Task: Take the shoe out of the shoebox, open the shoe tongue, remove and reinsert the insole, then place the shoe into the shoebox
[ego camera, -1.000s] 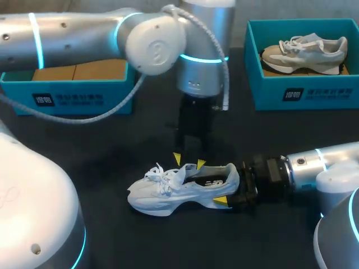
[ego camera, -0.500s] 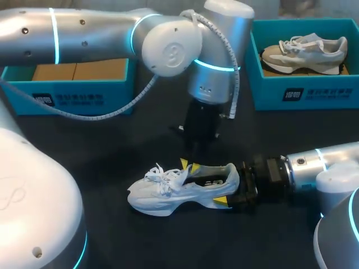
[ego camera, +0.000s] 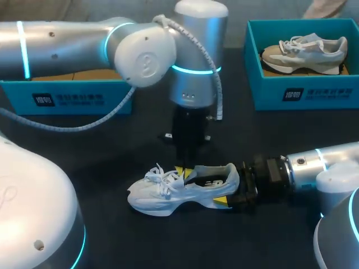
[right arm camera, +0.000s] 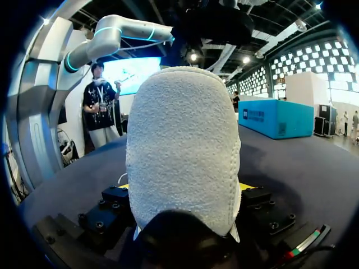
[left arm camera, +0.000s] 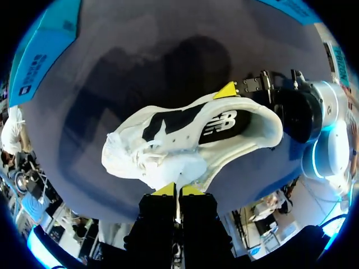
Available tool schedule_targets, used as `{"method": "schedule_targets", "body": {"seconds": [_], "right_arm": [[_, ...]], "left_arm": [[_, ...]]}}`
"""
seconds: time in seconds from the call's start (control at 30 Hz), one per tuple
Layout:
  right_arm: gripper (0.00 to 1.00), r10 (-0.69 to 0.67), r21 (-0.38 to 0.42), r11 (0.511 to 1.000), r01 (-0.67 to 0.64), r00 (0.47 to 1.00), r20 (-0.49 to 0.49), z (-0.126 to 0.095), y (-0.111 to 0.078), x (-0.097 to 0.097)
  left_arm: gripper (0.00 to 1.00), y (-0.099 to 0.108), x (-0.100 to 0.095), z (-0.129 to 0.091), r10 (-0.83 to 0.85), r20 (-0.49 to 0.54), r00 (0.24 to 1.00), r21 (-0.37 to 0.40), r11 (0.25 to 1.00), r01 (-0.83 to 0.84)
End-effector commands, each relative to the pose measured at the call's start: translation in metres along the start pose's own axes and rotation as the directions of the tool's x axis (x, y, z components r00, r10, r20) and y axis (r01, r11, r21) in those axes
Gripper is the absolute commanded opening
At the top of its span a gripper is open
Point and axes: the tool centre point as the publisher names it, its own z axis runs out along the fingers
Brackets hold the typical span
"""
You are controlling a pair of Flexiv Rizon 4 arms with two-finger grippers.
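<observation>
A white shoe stands upright on the dark table, toe to the left. My left gripper points straight down at the shoe's opening. In the left wrist view the left gripper is shut, its yellow tips pinching the white tongue of the shoe. My right gripper comes in from the right with its fingers on both sides of the heel. In the right wrist view the heel fills the space between the fingers of the right gripper.
A teal shoebox with brown cardboard inside stands at the back left. A second teal box at the back right holds another grey-white shoe. My left arm spans the table's back left.
My left gripper's fingers have come together on the tongue, and it has moved slightly toward the front. The right gripper and the shoe have stayed in place.
</observation>
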Motion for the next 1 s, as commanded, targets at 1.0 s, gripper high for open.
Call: {"method": "schedule_targets", "body": {"seconds": [1.0], "right_arm": [[0.0, 0.0, 0.002, 1.0, 0.0, 1.0, 0.003, 0.001, -0.001, -0.001]], "left_arm": [[0.0, 0.034, -0.076, 0.03, -0.215, -0.256, 0.942, 0.173, 0.949, 0.264]]}}
